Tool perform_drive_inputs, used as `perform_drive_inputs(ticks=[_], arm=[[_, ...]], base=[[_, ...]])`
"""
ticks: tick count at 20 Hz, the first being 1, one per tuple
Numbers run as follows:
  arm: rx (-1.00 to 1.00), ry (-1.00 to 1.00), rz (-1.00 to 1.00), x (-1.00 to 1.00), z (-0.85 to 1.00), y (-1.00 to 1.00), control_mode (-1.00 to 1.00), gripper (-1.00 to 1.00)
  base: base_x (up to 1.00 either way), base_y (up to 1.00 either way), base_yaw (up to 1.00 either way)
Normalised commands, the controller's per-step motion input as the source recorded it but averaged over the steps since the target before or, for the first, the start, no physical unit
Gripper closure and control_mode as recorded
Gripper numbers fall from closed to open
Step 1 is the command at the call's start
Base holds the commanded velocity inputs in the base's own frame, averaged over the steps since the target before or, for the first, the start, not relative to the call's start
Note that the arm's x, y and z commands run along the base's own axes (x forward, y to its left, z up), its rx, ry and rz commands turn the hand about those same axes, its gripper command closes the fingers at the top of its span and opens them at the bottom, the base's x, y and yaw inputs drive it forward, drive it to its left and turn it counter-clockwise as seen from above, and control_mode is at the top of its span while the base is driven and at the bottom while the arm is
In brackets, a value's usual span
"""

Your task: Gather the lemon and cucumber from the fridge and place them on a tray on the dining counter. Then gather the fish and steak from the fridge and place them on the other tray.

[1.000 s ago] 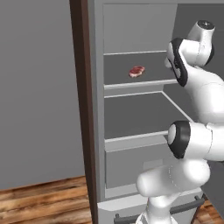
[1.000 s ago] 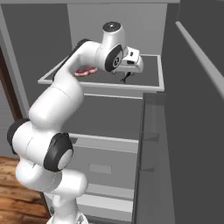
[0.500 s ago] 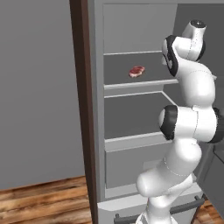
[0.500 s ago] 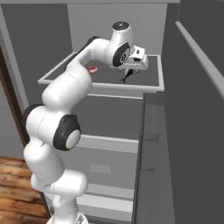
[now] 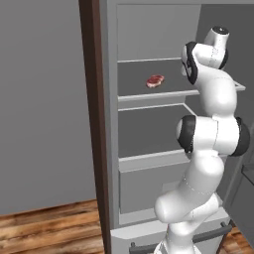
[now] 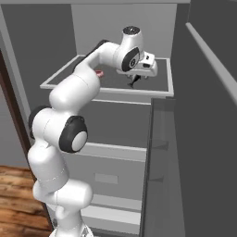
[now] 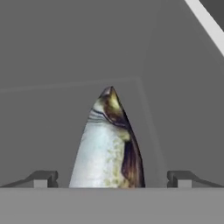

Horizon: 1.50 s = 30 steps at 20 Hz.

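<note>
One steak (image 5: 155, 81) on upper fridge (image 5: 149, 149) shelf; wood floor (image 5: 49, 230).

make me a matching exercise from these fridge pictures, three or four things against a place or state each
Things:
1. red-pink raw steak
2. silvery fish with a brown-yellow head
3. robot gripper
4. tall light grey fridge

Places or states:
A. door open, dark grey inside
B. lying between the two fingers
C. lying on the upper shelf, left part
D. open, reaching into the upper shelf

Pairs: 1-C, 2-B, 3-D, 4-A
</note>
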Motion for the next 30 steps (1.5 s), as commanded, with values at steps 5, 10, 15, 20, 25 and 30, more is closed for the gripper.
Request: perform_drive_inputs(ticks=[5, 10, 15, 20, 25, 30], arm=[[-0.01, 0.00, 0.00, 0.00, -0.58, 0.21, -1.00, 1.00], [0.00, -0.01, 0.00, -0.17, -0.21, 0.10, -1.00, 1.00], [0.00, -0.22, 0.00, -0.90, -0.02, 0.05, -1.00, 1.00], [0.00, -0.19, -0.04, -0.99, 0.05, 0.07, -1.00, 1.00], [0.00, -0.11, -0.05, -0.99, 0.40, 0.06, -1.00, 1.00], [0.01, -0.02, -0.04, -0.98, 0.56, 0.04, -1.00, 1.00]], base=[[0.00, 0.00, 0.00], [0.00, 0.00, 0.00], [0.00, 0.00, 0.00], [0.00, 0.00, 0.00], [0.00, 0.00, 0.00], [0.00, 0.00, 0.00]])
